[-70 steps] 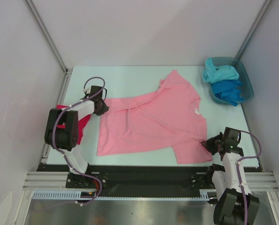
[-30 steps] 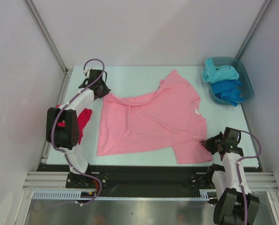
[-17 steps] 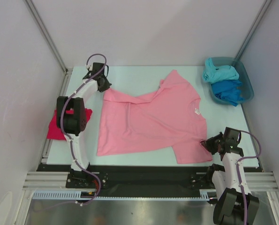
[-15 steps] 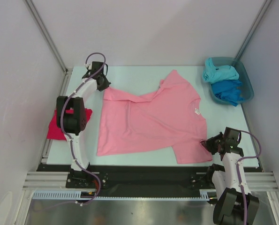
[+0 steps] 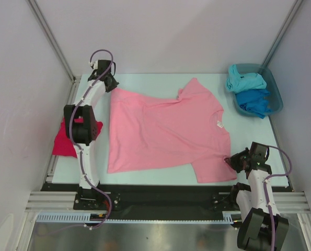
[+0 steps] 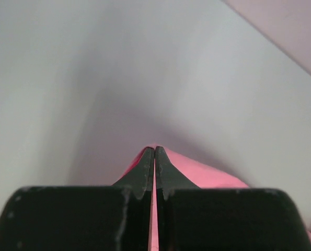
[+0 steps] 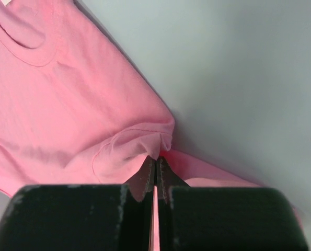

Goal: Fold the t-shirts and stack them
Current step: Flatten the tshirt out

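Cloth of pink t-shirt (image 5: pixel 165 130) now stretched farther back by left gripper (image 5: pixel 108 86).

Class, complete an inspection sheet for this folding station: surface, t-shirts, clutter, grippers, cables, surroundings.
Surface: pale table, largely covered by one spread shirt.
Job's things: pink t-shirt spread out, not yet folded; crimson t-shirt bunched at the table's left edge; turquoise t-shirt and blue t-shirt heaped in the tub.
Clutter: teal tub at the far right corner; nothing else seen.
Grippers: left gripper shut on the pink t-shirt's far hem corner; right gripper shut on its near sleeve.
Cables: purple cable loops above the left arm; second cable arcs beside the right arm.
Surroundings: white walls, metal frame post.
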`<action>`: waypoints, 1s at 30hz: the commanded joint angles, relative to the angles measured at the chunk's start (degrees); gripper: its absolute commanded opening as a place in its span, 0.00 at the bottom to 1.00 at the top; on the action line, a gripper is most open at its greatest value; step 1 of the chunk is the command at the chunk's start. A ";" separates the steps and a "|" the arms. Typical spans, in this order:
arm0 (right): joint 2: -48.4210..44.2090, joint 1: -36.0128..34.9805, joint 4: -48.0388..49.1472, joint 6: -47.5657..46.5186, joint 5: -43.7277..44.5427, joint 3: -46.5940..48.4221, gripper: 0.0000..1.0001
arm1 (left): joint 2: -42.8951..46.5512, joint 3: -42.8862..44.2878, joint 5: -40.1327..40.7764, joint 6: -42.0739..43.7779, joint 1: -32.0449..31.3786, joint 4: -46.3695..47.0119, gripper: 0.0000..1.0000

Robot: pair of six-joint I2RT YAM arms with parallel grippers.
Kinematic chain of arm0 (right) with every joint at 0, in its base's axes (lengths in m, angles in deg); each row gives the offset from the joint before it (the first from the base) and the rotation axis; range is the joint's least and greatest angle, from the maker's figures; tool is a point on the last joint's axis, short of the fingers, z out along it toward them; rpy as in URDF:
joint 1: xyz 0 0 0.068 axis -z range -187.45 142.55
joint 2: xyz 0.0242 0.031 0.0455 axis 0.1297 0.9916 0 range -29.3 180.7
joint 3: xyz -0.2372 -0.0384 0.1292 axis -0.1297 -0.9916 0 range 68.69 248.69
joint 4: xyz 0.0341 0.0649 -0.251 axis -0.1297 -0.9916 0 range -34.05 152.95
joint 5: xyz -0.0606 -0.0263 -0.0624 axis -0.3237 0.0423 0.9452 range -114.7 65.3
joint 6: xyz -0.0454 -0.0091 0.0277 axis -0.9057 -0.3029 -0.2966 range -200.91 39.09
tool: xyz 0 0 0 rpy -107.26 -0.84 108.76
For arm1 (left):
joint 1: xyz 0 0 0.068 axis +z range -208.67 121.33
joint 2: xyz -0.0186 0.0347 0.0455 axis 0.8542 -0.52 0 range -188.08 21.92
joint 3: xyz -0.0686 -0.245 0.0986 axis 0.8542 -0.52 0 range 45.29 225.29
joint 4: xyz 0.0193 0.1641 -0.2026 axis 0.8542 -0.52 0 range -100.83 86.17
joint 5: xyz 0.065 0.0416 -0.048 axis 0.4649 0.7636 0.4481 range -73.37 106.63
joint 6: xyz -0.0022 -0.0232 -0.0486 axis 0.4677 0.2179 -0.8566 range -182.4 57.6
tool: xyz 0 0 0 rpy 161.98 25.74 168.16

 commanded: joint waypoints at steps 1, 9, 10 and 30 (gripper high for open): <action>0.16 0.57 0.19 -1.31 0.85 -0.32 0.00 | -2.43 8.64 0.91 2.07 0.43 -1.14 0.00; 0.94 1.01 0.90 -1.22 1.02 -0.23 0.00 | -4.37 10.96 3.54 0.23 0.69 -3.78 0.00; 0.95 1.10 0.98 -1.22 1.11 -0.23 0.00 | -4.19 9.65 3.98 -0.12 0.78 -3.87 0.00; 1.21 2.42 1.16 0.97 2.34 1.53 0.00 | 0.63 2.18 3.99 -0.56 2.80 -4.14 0.37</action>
